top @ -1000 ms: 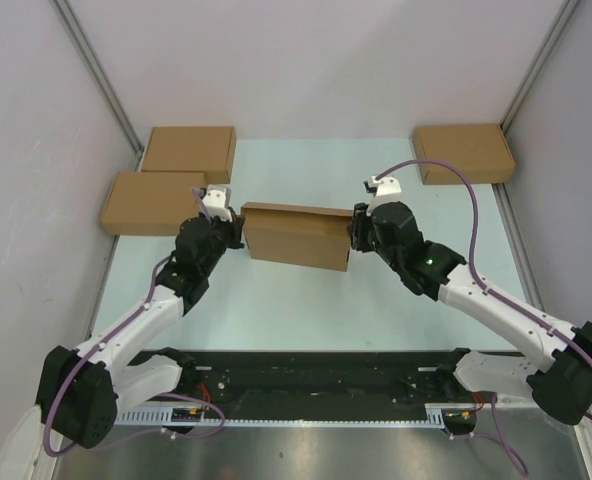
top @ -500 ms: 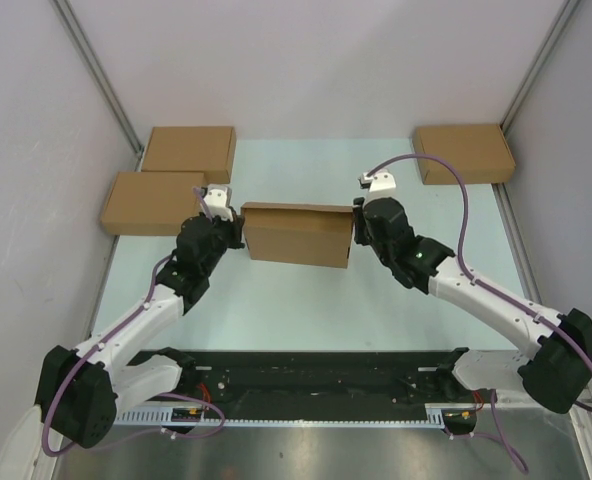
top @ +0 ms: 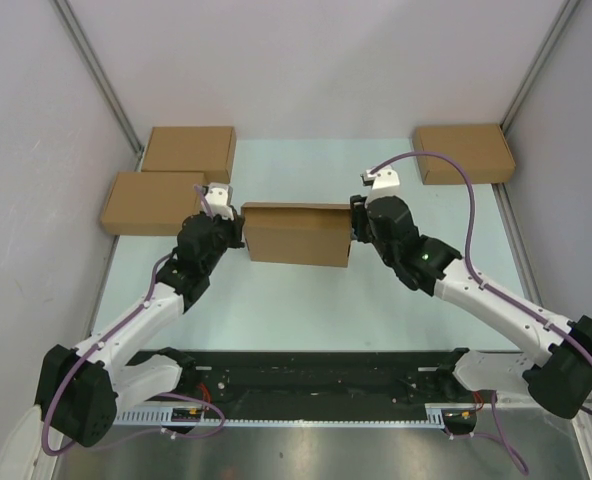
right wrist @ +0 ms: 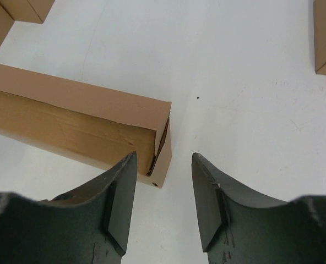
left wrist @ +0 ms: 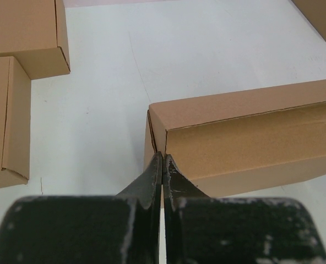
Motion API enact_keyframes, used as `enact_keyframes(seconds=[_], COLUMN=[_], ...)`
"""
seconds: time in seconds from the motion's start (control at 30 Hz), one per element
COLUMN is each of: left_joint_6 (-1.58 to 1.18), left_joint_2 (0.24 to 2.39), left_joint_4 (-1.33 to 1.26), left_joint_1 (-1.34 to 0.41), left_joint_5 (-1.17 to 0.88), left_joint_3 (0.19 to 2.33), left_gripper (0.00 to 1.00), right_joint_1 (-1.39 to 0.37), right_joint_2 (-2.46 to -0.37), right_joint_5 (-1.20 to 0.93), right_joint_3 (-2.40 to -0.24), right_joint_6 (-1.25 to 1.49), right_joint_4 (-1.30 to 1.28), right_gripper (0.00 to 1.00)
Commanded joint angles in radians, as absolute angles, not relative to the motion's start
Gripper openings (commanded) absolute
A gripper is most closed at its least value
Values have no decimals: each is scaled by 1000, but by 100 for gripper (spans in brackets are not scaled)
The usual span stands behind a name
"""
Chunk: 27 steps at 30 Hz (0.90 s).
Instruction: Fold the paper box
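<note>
Change vs. earlier: plain brown corrugated paper box (top: 296, 235) now sits nearly level, slanting slightly less down to the right; right gripper (right wrist: 163, 158) is still at its right end.
Box position: centre of top view, on pale table (top: 276, 300), lengthwise betw. both grippers.
Left gripper (left wrist: 162, 158): clenched, nothing seen betw. fingers; tips touch box's left corner seam.
Right gripper: released, jaws astride box's right end corner, not gripping.
Step (judged): seating end flaps; right end seam gapes slightly, so fold looks unfinished.
Technique: use left tips as a stop and push right end in square to the long axis, w/ even force; otherwise box may skid or twist.
Edges: corner creases are prob. weak pts; press on flat wall, not on seam lip.
Room: bare table toward lower frame; two closed brown cardboard boxes (top: 188, 150) at upper left lie near left arm; third closed brown box (top: 463, 153) at upper right, well apart.
</note>
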<state>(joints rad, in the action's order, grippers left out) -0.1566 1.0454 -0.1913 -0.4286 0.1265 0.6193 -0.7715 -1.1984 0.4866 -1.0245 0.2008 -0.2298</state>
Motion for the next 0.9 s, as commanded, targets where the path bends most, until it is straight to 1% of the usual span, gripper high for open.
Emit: enact_keyframes(seconds=[0.0,0.13,0.47,0.57,0.77,0.87], left_joint_6=[-160,-161,-161,-161,-161,-161], left_joint_2=[1051,1052,1054,1054,1055,1057], left_joint_4=[-175,-173,-173,-175,-175,-176], left_joint_1=[-437,-439,-440,-442,-443,-443], left_joint_5=[123,121,121,121,120,118], left_joint_3=[657,658,653,653,655,655], left_gripper=[0,0,0,0,0,0], right_joint_1=[-778,-767,-736,-735,-730,-729], right_joint_2=[-1198,-1230,-1272,-1275,-1292,-1302], right_joint_5=[494,476,451,462,457,451], right_joint_3=[-1068,-1068,-1072,-1074,-1080,-1083], right_joint_6=[190,192,192,190,181,181], right_joint_4=[-232,-218,-175,-158,-135,-130], right_gripper=[47,42,40,38,34,30])
